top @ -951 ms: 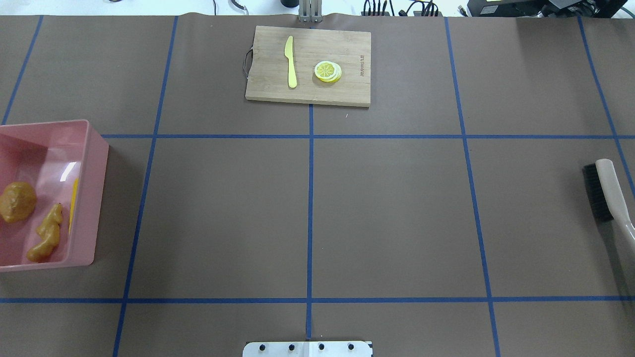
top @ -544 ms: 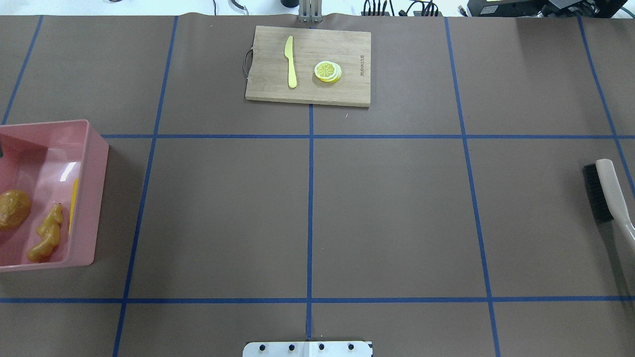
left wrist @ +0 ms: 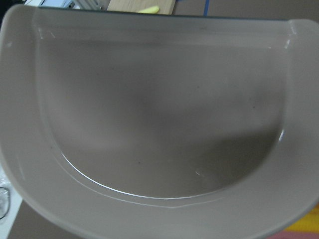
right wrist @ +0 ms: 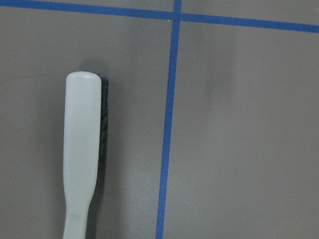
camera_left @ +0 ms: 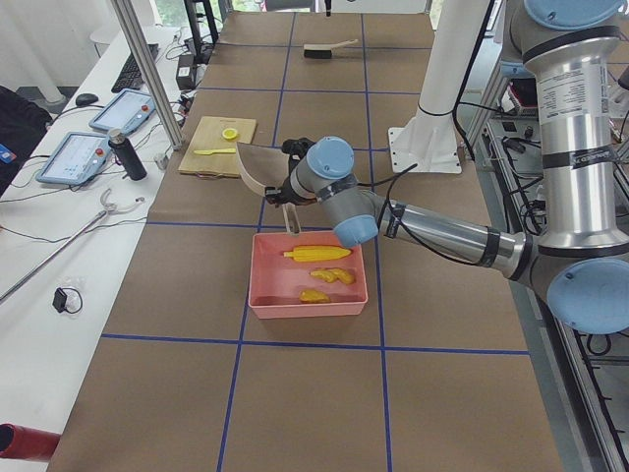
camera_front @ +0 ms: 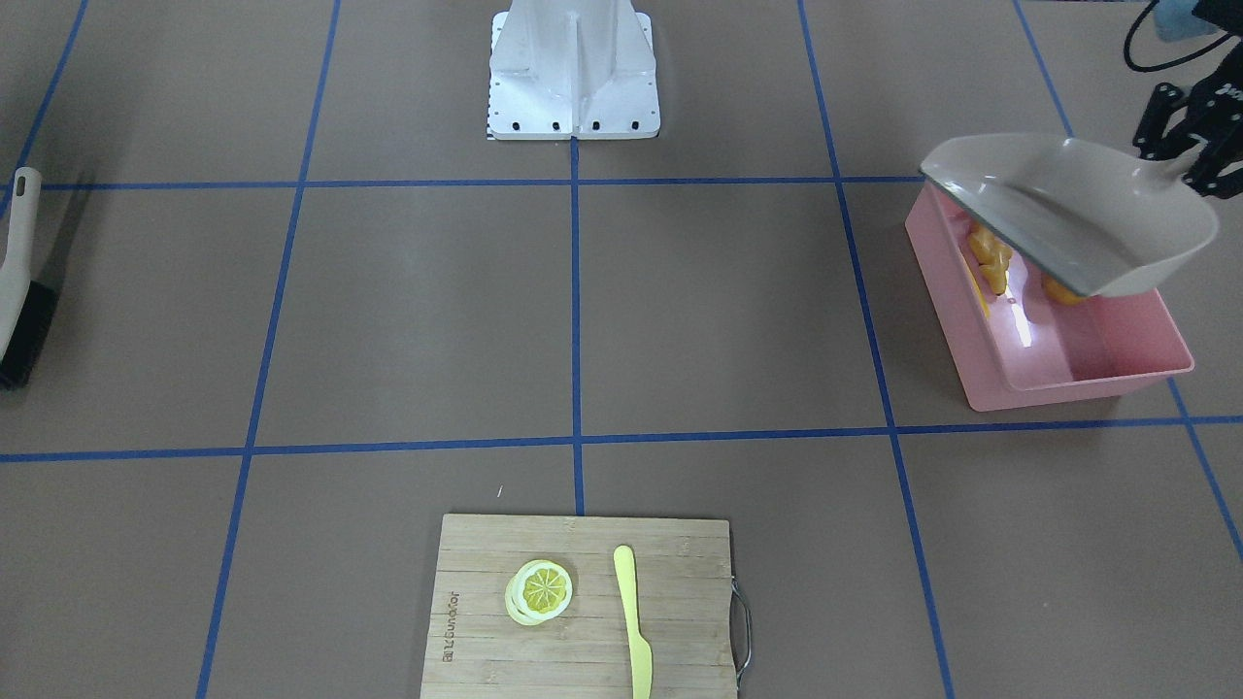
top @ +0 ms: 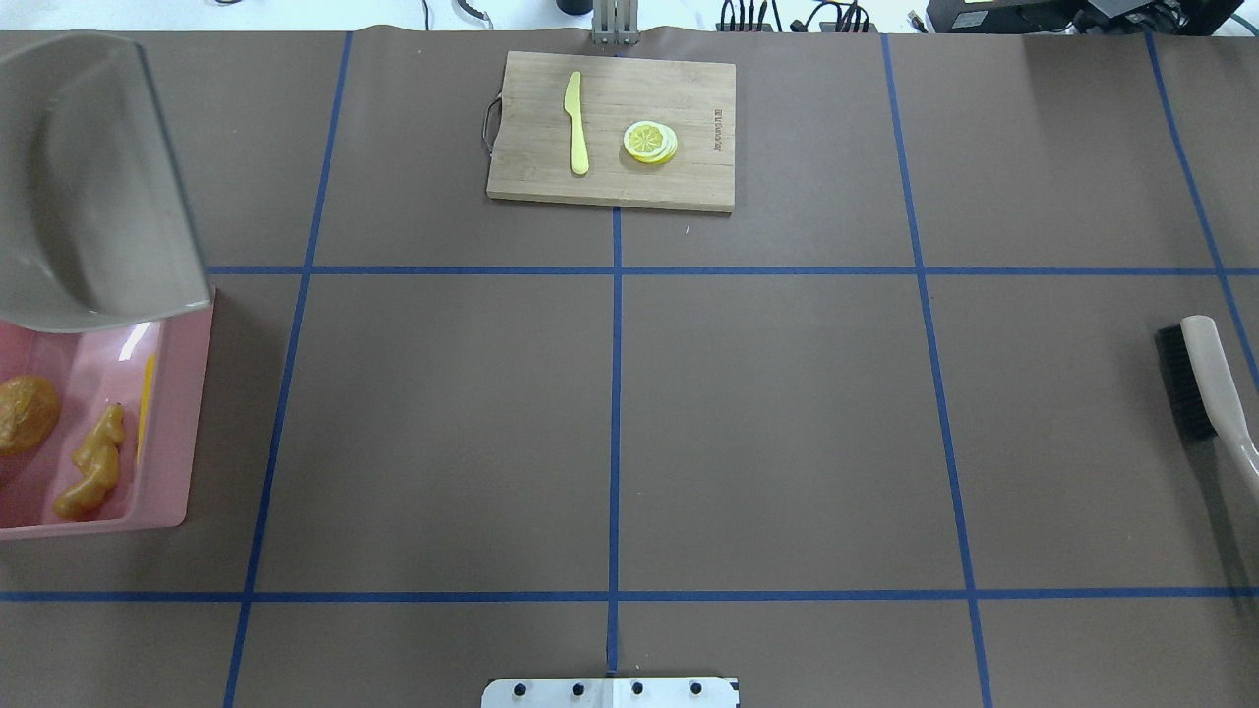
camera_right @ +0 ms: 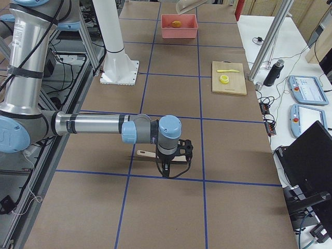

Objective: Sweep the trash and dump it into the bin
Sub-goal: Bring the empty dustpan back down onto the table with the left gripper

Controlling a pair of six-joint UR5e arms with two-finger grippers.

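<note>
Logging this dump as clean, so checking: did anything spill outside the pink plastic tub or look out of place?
Nothing stands out. The long yellow corn cob, tan lumpy potato and knobbly beige ginger root all lie inside the pink rectangular plastic tub, none outside it. The beige plastic dustpan hangs tilted and empty over it.

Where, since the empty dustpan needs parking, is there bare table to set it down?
The whole middle of the table is bare, between the pink bin, the cutting board and the brush. Crowded only at the bin, where the dustpan hangs over its far end.
</note>
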